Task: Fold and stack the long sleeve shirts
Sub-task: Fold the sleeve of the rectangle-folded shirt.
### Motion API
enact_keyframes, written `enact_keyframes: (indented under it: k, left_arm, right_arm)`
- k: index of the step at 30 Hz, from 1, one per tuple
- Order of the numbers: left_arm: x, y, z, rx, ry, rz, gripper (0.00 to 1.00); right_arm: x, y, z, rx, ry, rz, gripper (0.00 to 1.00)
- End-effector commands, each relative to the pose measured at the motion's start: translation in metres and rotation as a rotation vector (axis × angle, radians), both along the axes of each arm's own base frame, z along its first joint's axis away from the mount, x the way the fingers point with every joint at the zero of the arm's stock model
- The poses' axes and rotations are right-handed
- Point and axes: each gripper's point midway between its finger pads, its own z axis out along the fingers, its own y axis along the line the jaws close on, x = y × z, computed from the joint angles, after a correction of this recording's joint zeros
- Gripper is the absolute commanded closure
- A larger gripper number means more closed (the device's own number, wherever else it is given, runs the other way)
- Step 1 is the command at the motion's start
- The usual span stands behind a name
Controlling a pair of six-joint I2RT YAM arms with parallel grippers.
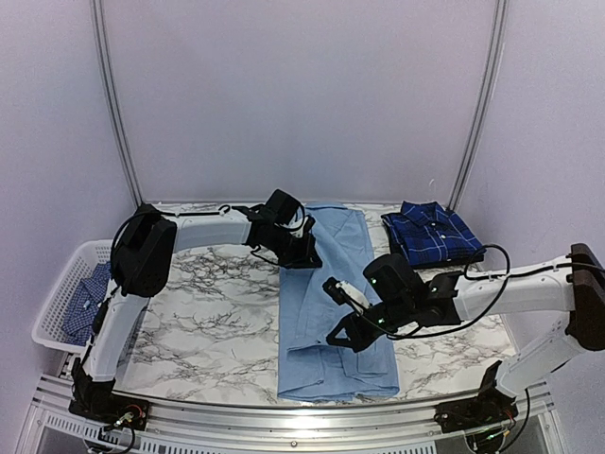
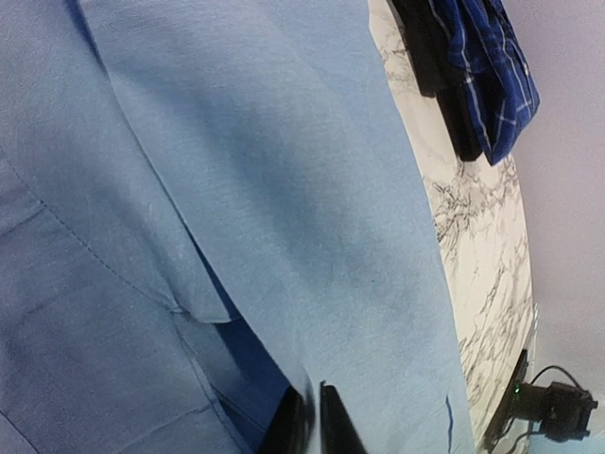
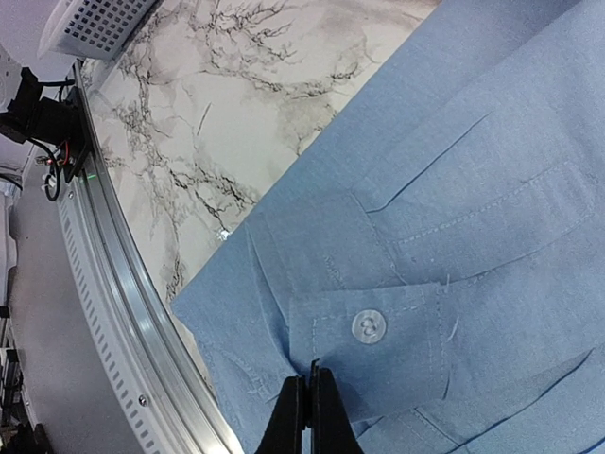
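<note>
R pincer [image 3: 309, 409] closed, nipping the cuff [image 3: 378, 350] of the light blue shirt [image 1: 326, 274]; button [image 3: 368, 327] sits just ahead of its tips. L pincer [image 2: 312, 424] closed too, apparently on cloth at the far end. Shirt lies flat on tabletop [image 1: 217, 312], long axis running pincer to pincer. Next fold prob. brings the ends together; R is nearer the hem. No brand, label or txt legible.

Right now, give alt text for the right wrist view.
The right pincer pinches the buttoned cuff of a plain light blue cloth shirt filling most of the frame. A white marble-patterned table and its metal rail lie left, a white mesh basket top left.
</note>
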Motion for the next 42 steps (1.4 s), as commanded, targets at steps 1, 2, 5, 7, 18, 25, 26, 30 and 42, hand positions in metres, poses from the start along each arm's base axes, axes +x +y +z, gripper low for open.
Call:
enact_keyframes:
  k: [1,2,5,7,18,25,26,30,42]
  left_arm:
    - [0.001,-0.004,0.017,-0.029,-0.016,-0.010,0.98]
    - [0.000,-0.003,0.018,-0.029,-0.016,-0.009,1.00]
    - [-0.001,-0.003,0.028,-0.043,-0.027,-0.010,1.00]
    - [-0.002,-0.001,0.035,-0.050,-0.037,-0.003,1.00]
    - [-0.009,0.016,0.052,-0.056,-0.071,0.039,1.00]
    - [-0.007,0.035,0.021,0.009,-0.023,0.100,1.00]
    - [-0.008,0.036,0.018,0.016,-0.018,0.103,1.00]
    - [-0.006,0.042,0.004,0.040,-0.004,0.115,1.00]
    - [-0.004,0.049,-0.009,0.059,0.013,0.125,1.00]
  right_arm:
    - [0.001,-0.001,0.000,-0.003,0.000,-0.014,1.00]
    - [0.001,-0.001,0.001,-0.001,-0.002,-0.012,1.00]
    - [-0.001,-0.001,0.003,0.005,-0.002,-0.007,1.00]
    - [-0.002,-0.002,0.004,0.005,0.001,-0.004,1.00]
    - [-0.013,-0.006,0.015,0.025,0.016,0.035,1.00]
    - [-0.025,-0.007,0.018,0.066,0.050,0.069,1.00]
    - [-0.027,-0.008,0.015,0.066,0.056,0.072,1.00]
    - [-0.029,-0.009,0.006,0.063,0.075,0.065,1.00]
    - [-0.033,-0.010,-0.005,0.057,0.097,0.063,1.00]
